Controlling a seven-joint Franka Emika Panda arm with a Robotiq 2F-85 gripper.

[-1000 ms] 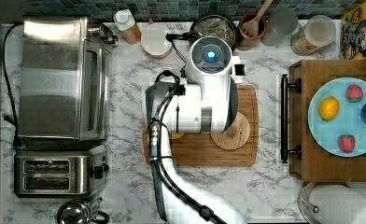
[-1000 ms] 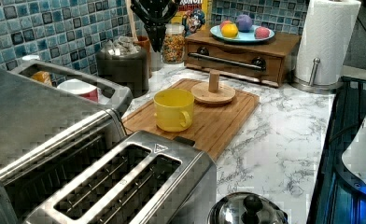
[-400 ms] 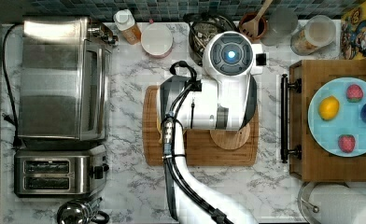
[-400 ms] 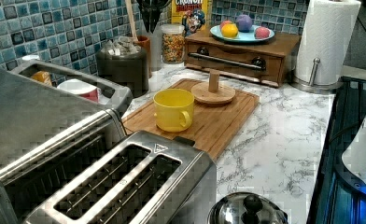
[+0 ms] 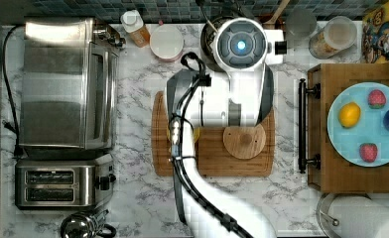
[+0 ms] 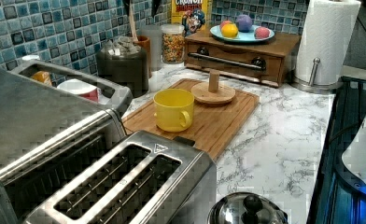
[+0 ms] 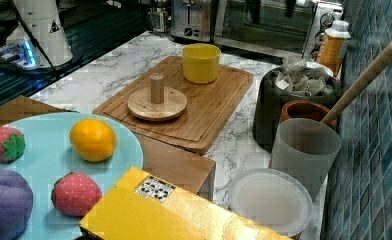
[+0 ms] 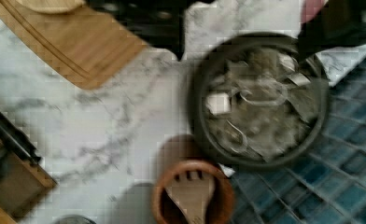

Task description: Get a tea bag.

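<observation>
A white robot arm (image 5: pixel 242 74) reaches over a dark round canister (image 8: pixel 260 100) full of tea bags (image 8: pixel 258 109), standing by the tiled wall beside a wooden cutting board (image 7: pixel 184 102). Whether its claw is open or closed cannot be told.

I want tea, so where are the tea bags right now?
In the right view, the tea bags fill the dark canister by the tiled wall, right of the cutting board.

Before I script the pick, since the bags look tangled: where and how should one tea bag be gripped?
Probably from straight above: the dark canister opens upward and its wall blocks the sides. Pinch the white paper tag lying on top of the heap of tea bags.
</observation>
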